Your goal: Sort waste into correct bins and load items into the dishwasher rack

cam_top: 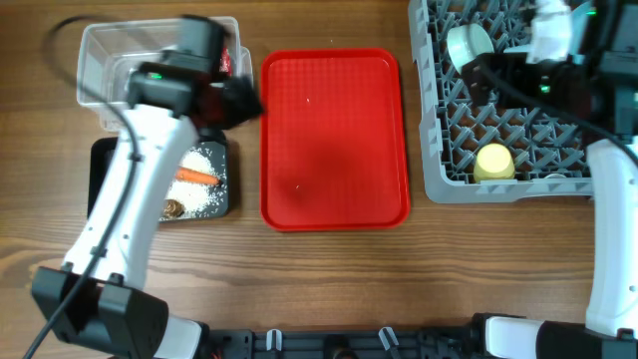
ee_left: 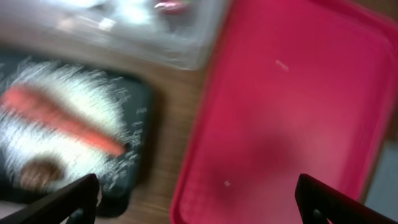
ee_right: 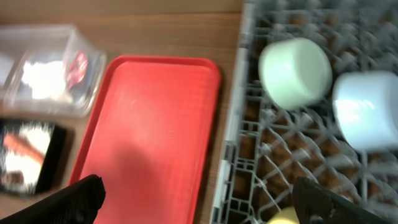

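Looking down at the bench (cam_top: pixel 329 289), you have the left jaws spread wide and empty, hanging over the gap between the clear tub (cam_top: pixel 95 45) and the black tray (cam_top: pixel 97 170), at the red tray's (cam_top: pixel 334 140) left edge. The right jaws are just as wide and hold nothing, out over the dishwasher rack (cam_top: pixel 439 150).

The carrot (cam_top: pixel 196 177) is what any further left-side move would turn on. It lies in the black tray on the rice grains (cam_top: pixel 204 197), with the brown lump (cam_top: pixel 173 208) just beside it. From the left jaws it sits toward your base and a little to the left. The left arm is by far the nearer; the right is well apart, across the red tray. Its long axis runs nearly across the bench, left to right, slightly tilted. In the left wrist view it shows as a diagonal above the left finger. The right end is the thin one.

The napkin (ee_right: pixel 42 79) and red wrapper (ee_right: pixel 79 64) rest in the clear tub. The pale green bowl (ee_right: pixel 294 71), light blue bowl (ee_right: pixel 367 109) and yellow cup (cam_top: pixel 492 163) are in the rack. With the red tray bare, the sorting looks finished, so you probably only need to lift clear.
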